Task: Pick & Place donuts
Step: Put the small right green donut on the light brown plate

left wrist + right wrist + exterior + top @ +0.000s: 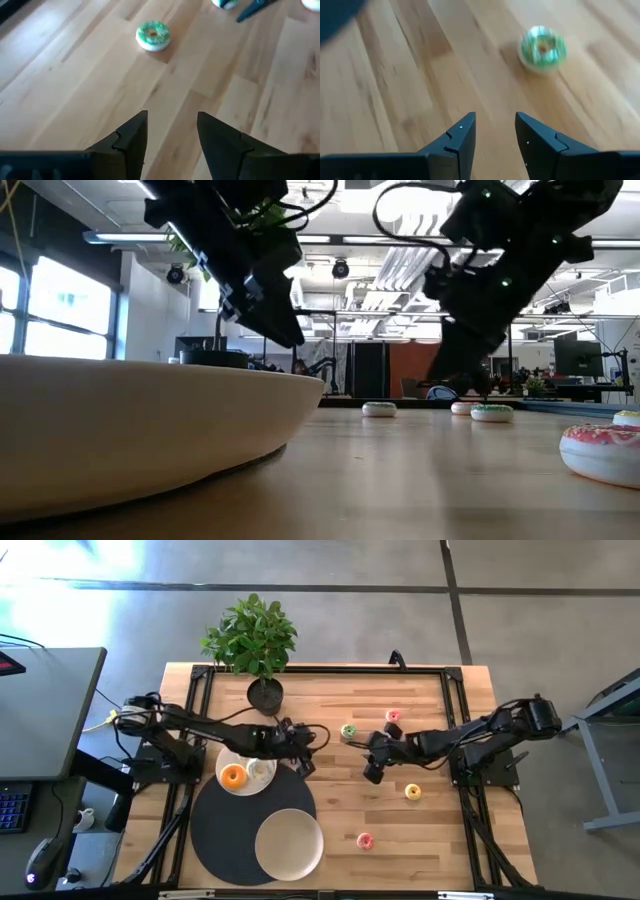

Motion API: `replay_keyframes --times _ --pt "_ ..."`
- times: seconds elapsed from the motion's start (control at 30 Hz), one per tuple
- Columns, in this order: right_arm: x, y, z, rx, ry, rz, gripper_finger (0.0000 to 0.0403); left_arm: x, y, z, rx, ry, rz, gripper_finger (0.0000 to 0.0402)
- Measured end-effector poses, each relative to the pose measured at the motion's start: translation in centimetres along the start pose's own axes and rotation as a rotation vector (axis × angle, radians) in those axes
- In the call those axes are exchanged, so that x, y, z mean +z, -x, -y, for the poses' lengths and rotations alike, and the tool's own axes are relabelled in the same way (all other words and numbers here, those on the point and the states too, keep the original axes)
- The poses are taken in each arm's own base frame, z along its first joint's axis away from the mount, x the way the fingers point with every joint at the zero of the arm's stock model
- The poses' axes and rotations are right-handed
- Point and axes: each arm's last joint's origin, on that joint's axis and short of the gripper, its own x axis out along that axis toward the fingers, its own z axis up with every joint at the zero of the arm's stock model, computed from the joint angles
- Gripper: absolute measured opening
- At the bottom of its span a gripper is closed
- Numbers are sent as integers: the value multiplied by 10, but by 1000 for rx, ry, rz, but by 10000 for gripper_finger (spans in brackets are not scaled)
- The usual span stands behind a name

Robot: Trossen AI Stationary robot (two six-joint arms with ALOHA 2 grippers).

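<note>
Overhead, both arms were seen reaching toward the table's middle, with the green donut (348, 730) lying on bare wood between them. The left gripper (303, 745) was held just past the small plate (262, 780), fingers apart and empty, as its wrist view confirmed. The right gripper (374, 762) was also spread and empty, near the green donut but not over it. An orange donut (233, 776) was already set on the small plate; a yellow donut (413, 791), a pink donut (365, 840) and another pink one (393, 716) were left loose on the table. The step in hand was judged to be an approach to the green donut, though which arm was meant to take it could not be told. The next move would call for centring open fingers over the ring, then a descent. The wrist views gave the finger gaps, which the overhead view left unclear. The low view showed both grippers clear above the tabletop, but hid the small plate behind a large plate's rim (150, 420).
</note>
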Motion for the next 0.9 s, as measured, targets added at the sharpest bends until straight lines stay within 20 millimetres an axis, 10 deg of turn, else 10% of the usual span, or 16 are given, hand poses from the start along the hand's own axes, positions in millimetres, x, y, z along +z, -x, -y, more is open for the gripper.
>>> replay_keyframes --times 0.37,0.9 --pt "-12 32 20 -137 -76 -140 133 1 -1 -2 -11 6 -1 168" --pt "-30 3 18 -215 -124 -283 133 2 -1 -2 -15 10 -1 168"
